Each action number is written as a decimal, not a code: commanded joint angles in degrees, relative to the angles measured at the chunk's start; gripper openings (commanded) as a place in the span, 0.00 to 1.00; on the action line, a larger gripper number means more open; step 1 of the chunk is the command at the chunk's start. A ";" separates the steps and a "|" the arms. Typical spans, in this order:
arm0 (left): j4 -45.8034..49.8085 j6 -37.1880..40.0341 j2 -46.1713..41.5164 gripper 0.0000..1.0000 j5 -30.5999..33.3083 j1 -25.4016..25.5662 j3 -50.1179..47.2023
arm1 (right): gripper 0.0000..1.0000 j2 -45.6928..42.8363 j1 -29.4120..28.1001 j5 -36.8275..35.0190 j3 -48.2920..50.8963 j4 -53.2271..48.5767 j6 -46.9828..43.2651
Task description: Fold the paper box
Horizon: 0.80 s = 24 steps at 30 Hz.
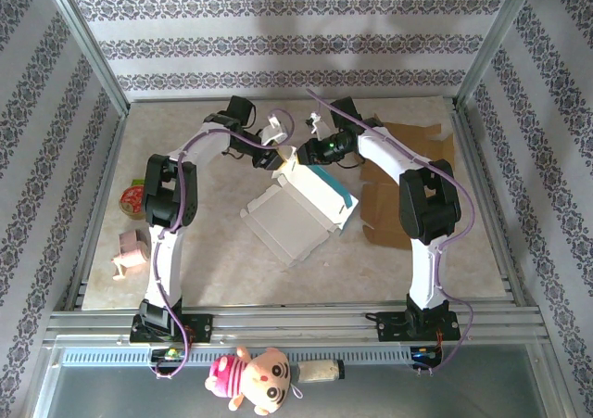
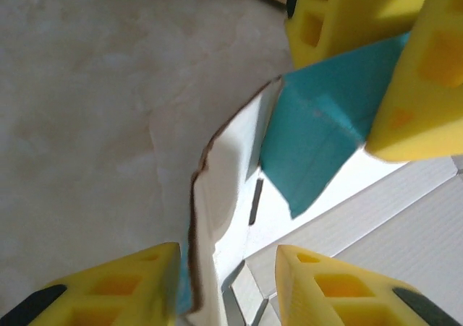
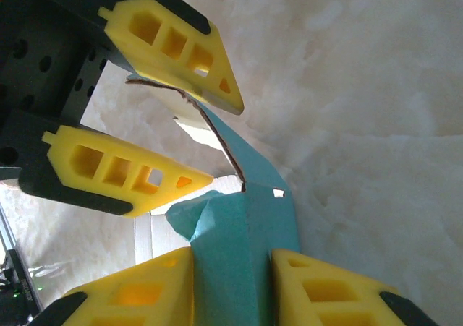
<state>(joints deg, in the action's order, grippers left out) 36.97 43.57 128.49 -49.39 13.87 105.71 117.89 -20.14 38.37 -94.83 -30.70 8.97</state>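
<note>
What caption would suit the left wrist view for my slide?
Left gripper straddles a white flap of the paper box; right gripper pinches its teal flap.

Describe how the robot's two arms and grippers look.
Both the left arm and right arm have white links, black joints and a purple cable running along them. The left gripper and right gripper have yellow wedge-shaped fingers with square cut-outs on black mounts.

Fig. 1. We find the paper box [image 1: 301, 209] at the middle of the desk [image 1: 213, 265]. The left gripper [image 2: 228, 286] and right gripper [image 3: 231, 290] meet at its far corner. Flat cardboard [image 1: 412, 158] lies to its right. A small toy [image 1: 132, 198] lies at the desk's left edge, with a second toy [image 1: 130, 251] before it. A plush toy [image 1: 255, 378] lies before the desk.
</note>
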 commanded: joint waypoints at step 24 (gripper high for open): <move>-82.23 -20.08 -21.46 0.44 25.37 10.54 -51.28 | 0.30 -2.41 -0.34 0.65 -0.45 -0.15 -0.55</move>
<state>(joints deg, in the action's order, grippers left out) -36.40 22.46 105.82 -29.32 24.84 54.33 117.89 -20.14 38.39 -94.89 -30.65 8.99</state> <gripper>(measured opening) 0.444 0.304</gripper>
